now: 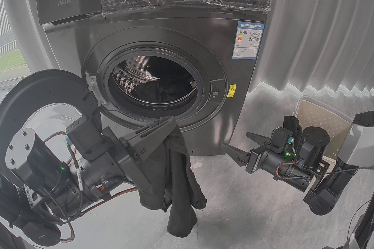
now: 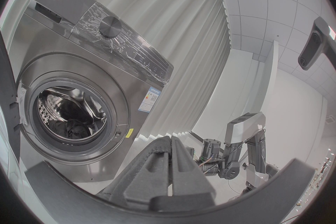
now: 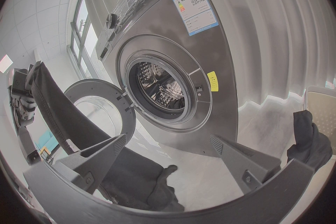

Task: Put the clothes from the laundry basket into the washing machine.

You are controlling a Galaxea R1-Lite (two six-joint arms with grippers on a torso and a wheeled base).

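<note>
White pleated curtain [image 1: 319,28] hung behind the work area, over a grey tiled floor [image 1: 249,207]. A grey front-loading washing machine [image 1: 167,28] stood against the curtain. Its round door [image 1: 43,98] was swung fully open to the robot's left.

Drum [image 1: 156,78] – open and accessible, with a heap of dark laundry [image 1: 163,90] lying in its lower part.

Left gripper [image 1: 168,123] – positioned in front of the machine, just below the rim of the door opening and outside the drum. Its fingers were pressed together, clamped on a dark garment [image 1: 179,183]. The garment hung straight down from the fingertips, its lower end clear of the floor, and no part of it was seen inside the opening.

Right gripper [image 1: 236,139] – held low, off the machine's lower right corner, with its fingers spread wide and nothing between them.

Laundry basket [image 1: 327,117] – pale, standing on the floor to the robot's right, beside the machine and behind the right arm. A second dark item [image 3: 309,140] was draped over its near edge, apart from both grippers.
</note>
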